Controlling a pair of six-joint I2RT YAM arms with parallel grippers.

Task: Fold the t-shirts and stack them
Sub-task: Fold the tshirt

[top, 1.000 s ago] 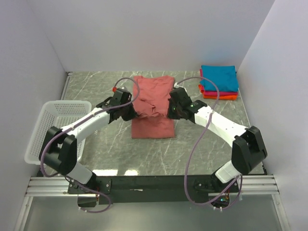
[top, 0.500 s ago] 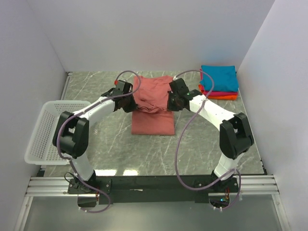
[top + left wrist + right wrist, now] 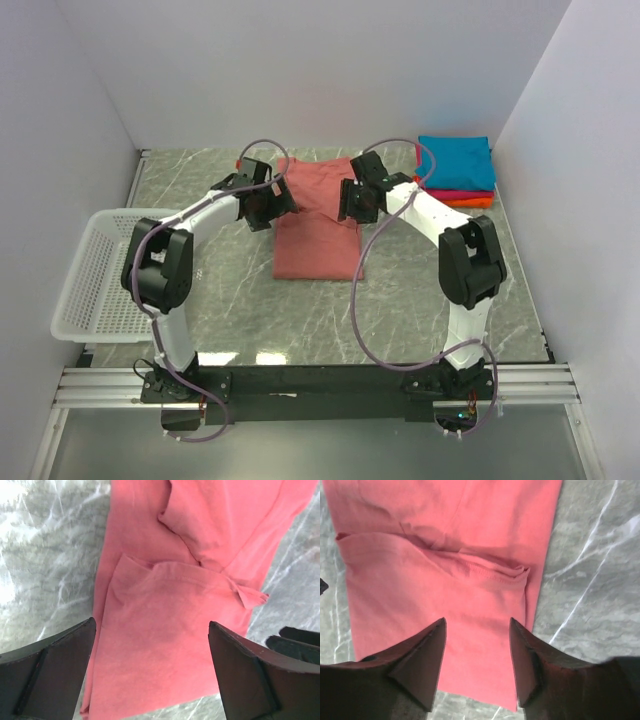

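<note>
Both arms have stretched farther across the desk [image 3: 230, 300] over the last second and let go: the left fingers [image 3: 55, 670] stand wide apart, the right fingers [image 3: 415, 665] partly apart, both empty above the salmon t-shirt [image 3: 318, 250], which lies folded mid-desk. Teal, pink and orange folded t-shirts [image 3: 455, 165] sit stacked at the far right corner.

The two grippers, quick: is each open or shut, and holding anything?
Left gripper: open wide, holding nothing, over the salmon shirt.
Right gripper: open, holding nothing, over the same shirt.
</note>
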